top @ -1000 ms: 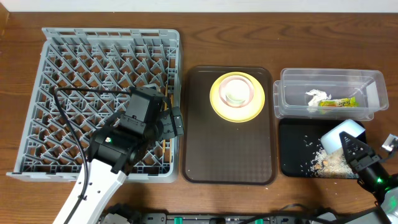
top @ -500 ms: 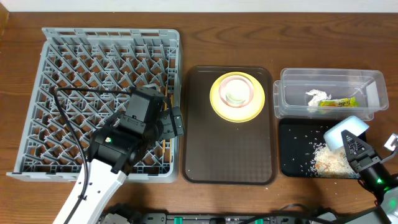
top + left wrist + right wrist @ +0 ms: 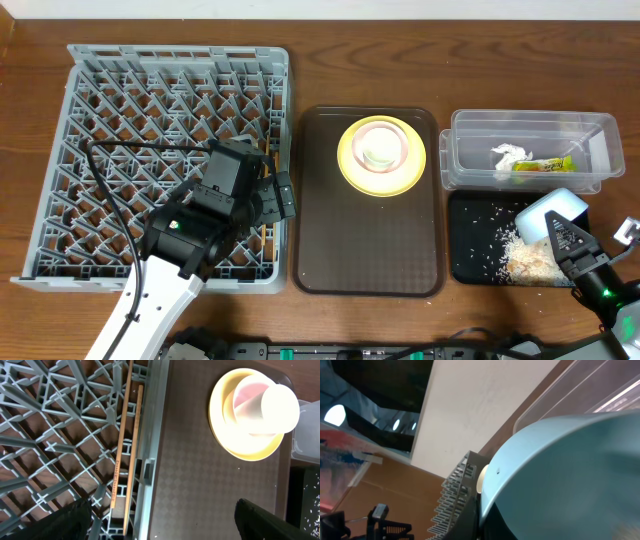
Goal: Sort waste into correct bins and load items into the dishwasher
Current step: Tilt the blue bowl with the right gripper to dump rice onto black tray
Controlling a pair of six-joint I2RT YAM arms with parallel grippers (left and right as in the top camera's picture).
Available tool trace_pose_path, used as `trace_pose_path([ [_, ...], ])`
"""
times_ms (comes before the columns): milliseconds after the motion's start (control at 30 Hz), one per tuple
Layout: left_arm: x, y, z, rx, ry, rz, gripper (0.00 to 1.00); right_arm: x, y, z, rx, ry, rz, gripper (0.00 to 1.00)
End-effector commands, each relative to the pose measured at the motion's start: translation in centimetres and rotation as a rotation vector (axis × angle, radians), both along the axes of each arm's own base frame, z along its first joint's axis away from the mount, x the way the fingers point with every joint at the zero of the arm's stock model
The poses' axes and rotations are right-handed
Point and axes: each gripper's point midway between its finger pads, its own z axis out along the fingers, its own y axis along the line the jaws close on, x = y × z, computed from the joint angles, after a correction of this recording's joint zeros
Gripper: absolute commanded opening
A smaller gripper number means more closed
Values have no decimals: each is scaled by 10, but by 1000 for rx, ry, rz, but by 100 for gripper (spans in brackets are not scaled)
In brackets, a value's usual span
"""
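Observation:
My right gripper (image 3: 566, 243) is shut on the rim of the light blue bowl (image 3: 548, 214) and holds it tilted over the black tray (image 3: 468, 262). Rice scraps (image 3: 528, 262) lie piled in that tray. In the right wrist view the bowl (image 3: 570, 470) fills the lower right of the frame. The clear tub (image 3: 592, 135) holds the white tissue (image 3: 507, 155) and the yellow-green wrapper (image 3: 545, 165). My left gripper (image 3: 279, 197) is open over the right edge of the grey dish rack (image 3: 130, 110). Two chopsticks (image 3: 126, 445) lie in the rack. The yellow plate (image 3: 352, 178) carries the pink bowl (image 3: 362, 136) and white cup (image 3: 380, 155).
The dark brown serving tray (image 3: 365, 245) lies between the rack and the bins, with the plate stack at its far end. A black cable (image 3: 110, 190) runs across the rack to my left arm. Brown tabletop surrounds everything.
My right gripper rocked the blue bowl slightly right and back left over the black tray. The left arm has not moved.

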Motion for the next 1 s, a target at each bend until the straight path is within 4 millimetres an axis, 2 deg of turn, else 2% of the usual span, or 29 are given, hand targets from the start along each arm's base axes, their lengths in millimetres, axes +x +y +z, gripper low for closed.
trace_pose_path([
  [0,2,3,2,8,-7,12,93,-2,0,8,13,-39,-13,1],
  [67,2,3,2,8,-7,12,93,-1,-2,8,-28,-59,-12,1],
  [433,2,3,2,8,-7,12,92,0,-4,8,54,-17,-14,1],
  [500,2,3,2,8,-7,12,92,1,-7,8,13,-38,-13,1],
  [600,2,3,2,8,-7,12,93,2,-6,8,77,-6,-15,1],
  [767,2,3,2,8,-7,12,92,4,-5,7,238,112,-7,1],
  [900,2,3,2,8,-6,12,93,16,5,-2,149,269,46,1],
  [967,2,3,2,8,-7,12,93,24,17,-2,51,344,105,1],
])
